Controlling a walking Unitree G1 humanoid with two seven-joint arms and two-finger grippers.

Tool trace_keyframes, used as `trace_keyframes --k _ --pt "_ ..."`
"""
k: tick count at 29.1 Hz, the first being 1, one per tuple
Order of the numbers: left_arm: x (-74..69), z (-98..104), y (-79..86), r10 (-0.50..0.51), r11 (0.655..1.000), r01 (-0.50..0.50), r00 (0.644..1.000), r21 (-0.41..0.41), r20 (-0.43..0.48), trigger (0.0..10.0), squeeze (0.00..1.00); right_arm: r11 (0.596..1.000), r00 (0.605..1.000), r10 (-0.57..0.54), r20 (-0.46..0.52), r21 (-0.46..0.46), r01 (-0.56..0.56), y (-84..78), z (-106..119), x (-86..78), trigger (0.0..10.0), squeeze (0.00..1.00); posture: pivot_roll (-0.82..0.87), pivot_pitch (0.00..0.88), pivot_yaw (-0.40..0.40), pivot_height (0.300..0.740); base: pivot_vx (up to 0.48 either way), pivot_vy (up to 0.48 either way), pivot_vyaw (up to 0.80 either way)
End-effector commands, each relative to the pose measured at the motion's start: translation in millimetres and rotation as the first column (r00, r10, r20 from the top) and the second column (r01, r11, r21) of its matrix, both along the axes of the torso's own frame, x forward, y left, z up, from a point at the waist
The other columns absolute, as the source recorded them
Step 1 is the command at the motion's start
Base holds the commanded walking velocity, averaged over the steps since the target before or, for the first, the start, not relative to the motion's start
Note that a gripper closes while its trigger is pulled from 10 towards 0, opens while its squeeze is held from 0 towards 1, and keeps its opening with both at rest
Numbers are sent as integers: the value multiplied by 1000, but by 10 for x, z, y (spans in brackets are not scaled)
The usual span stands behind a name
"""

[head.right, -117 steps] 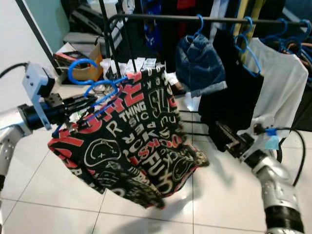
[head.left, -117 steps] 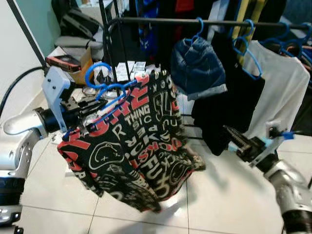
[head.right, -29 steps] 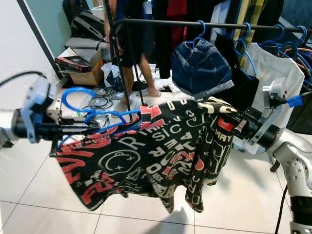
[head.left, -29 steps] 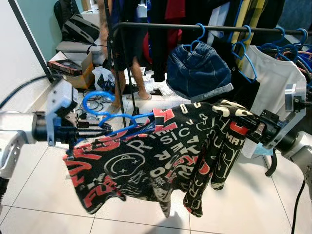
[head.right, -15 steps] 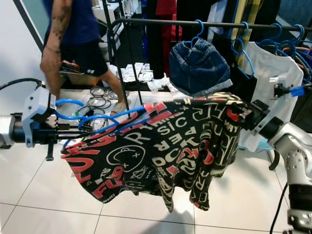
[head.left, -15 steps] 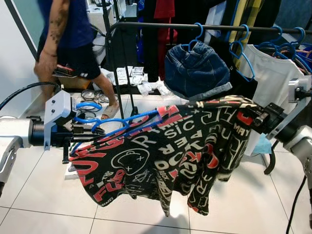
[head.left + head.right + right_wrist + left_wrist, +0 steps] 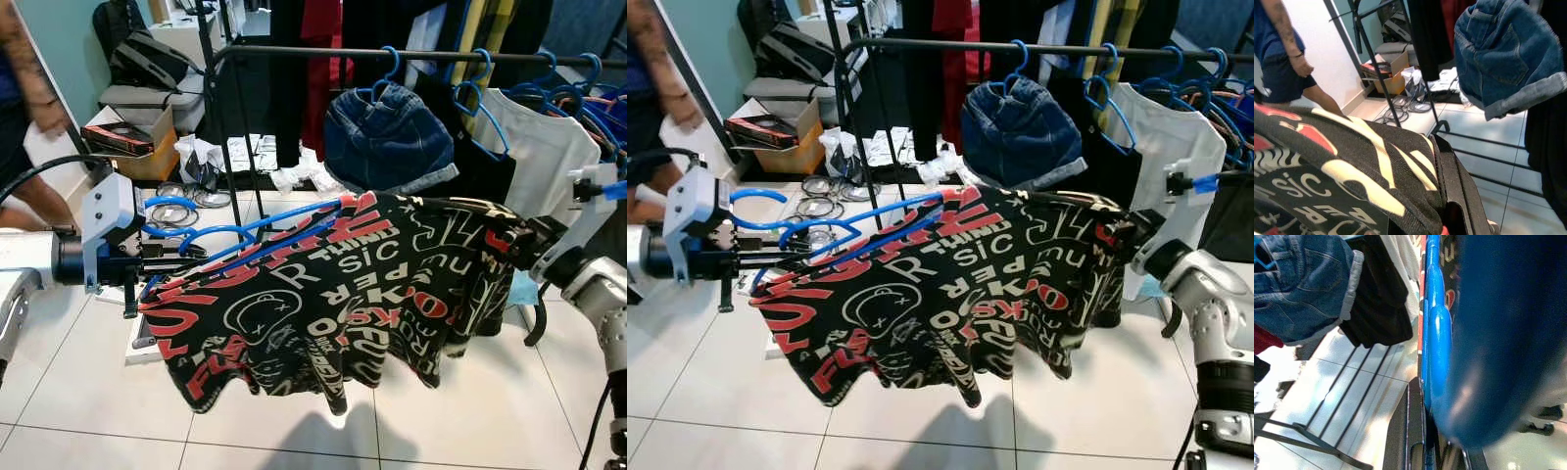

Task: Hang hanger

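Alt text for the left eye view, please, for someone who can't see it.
The left claw grips a blue hanger and the right claw holds the far edge of a black printed shirt, stretching it level in front of a clothes rail hung with denim shorts and a white shirt.

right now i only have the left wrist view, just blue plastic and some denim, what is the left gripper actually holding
Observer: The left gripper is shut on the blue hanger, near its hook end; a black, red and white printed shirt hangs on it.
Operator: where's the right arm
Observer: The right gripper pinches the shirt's far edge, so the shirt is stretched out between the two arms.
Operator: is the rail close
Observer: The black clothes rail runs above and behind the shirt, with denim shorts already hanging on it.
Operator: anyone nearby
Observer: A person stands at the robot's left, beyond the left arm.
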State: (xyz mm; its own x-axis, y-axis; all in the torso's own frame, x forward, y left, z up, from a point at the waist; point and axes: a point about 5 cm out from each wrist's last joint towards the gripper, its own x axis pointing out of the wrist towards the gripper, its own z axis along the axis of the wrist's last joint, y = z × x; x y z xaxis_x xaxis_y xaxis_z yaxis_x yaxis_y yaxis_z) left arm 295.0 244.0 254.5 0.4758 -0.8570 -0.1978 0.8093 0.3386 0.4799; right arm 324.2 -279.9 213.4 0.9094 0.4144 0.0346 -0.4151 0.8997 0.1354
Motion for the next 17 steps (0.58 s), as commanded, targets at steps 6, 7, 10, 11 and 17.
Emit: trace_keyframes --k 6,7,10,11,17 --pt "1 244 246 84 991 -76 994 -109 67 10000 0 966 964 -256 -72 -40 254 -347 -142 0 0 0 -66 75 41 740 0 0 0" --pt "1 244 246 84 991 -76 994 -109 67 10000 0 966 964 -256 -72 -40 254 -347 -142 0 0 0 -66 75 41 740 0 0 0" --pt "5 261 301 104 989 -95 992 -116 69 10000 0 946 943 -323 -77 -35 321 -454 -142 -2 0 0 -66 75 41 740 0 0 0" --pt "17 243 383 143 984 -135 988 -114 62 10000 0 918 916 -397 -59 -6 397 -583 -92 -15 0 0 -66 75 43 740 0 0 0" --pt "29 163 499 198 976 -193 980 -99 38 10000 0 867 870 -493 -24 67 493 -764 0 -56 0 0 -69 76 43 740 0 0 0"
